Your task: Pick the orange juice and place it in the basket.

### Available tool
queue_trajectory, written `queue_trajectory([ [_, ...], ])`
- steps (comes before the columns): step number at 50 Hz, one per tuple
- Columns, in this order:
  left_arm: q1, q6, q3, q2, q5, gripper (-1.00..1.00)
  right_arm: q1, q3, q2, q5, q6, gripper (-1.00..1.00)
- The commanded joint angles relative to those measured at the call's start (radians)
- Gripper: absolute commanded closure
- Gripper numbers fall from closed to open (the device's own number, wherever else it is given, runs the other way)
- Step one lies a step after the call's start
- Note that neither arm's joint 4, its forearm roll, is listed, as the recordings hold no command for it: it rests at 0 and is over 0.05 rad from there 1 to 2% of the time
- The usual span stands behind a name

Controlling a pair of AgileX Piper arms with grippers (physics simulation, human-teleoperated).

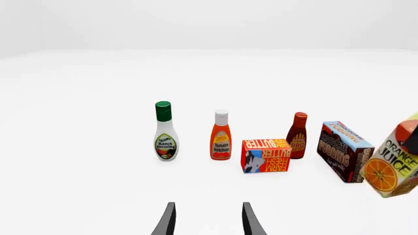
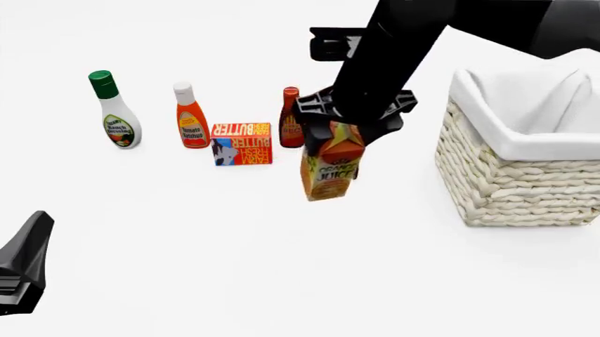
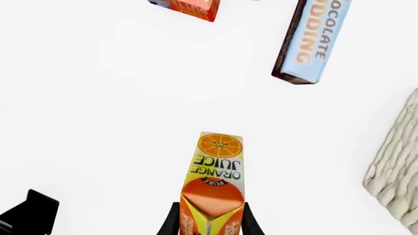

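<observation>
The orange juice [image 2: 330,168] is a gable-topped orange and yellow carton. It hangs tilted in my right gripper [image 2: 343,132], which is shut on its top, left of the basket [image 2: 511,184]. The carton seems just off the table. In the right wrist view the fingers [image 3: 171,221] clamp the carton [image 3: 216,176], with the wicker basket wall [image 3: 395,171] at the edge. The carton also shows in the left wrist view [image 1: 392,164]. My left gripper [image 1: 209,220] is open and empty, low at the near left [image 2: 24,270].
A row stands behind the carton: ranch dressing bottle [image 2: 117,116], ketchup bottle [image 2: 192,119], butter box [image 2: 242,144], BBQ sauce bottle [image 2: 291,126]. A chocolate pudding box [image 1: 343,152] stands beside them and is hidden by my right arm in the front view.
</observation>
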Motion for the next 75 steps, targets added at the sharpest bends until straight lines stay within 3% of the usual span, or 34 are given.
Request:
queue_trajectory([
  [1,0.008,0.0,0.001,0.001,-0.002,-1.0,-0.045,-0.016,-0.048,0.0,-0.056,1.0],
  [24,0.003,0.0,0.006,0.0,-0.006,-1.0,-0.117,-0.056,-0.111,0.0,-0.11,1.0],
  [31,0.003,0.0,0.005,0.0,-0.005,-1.0,-0.177,-0.066,-0.134,0.0,-0.166,1.0],
  [57,0.003,0.0,0.005,0.0,-0.005,-1.0,-0.267,-0.108,-0.177,0.0,-0.256,1.0],
  [75,0.003,0.0,0.007,0.0,-0.007,-1.0,-0.357,-0.178,-0.209,0.0,-0.354,1.0],
])
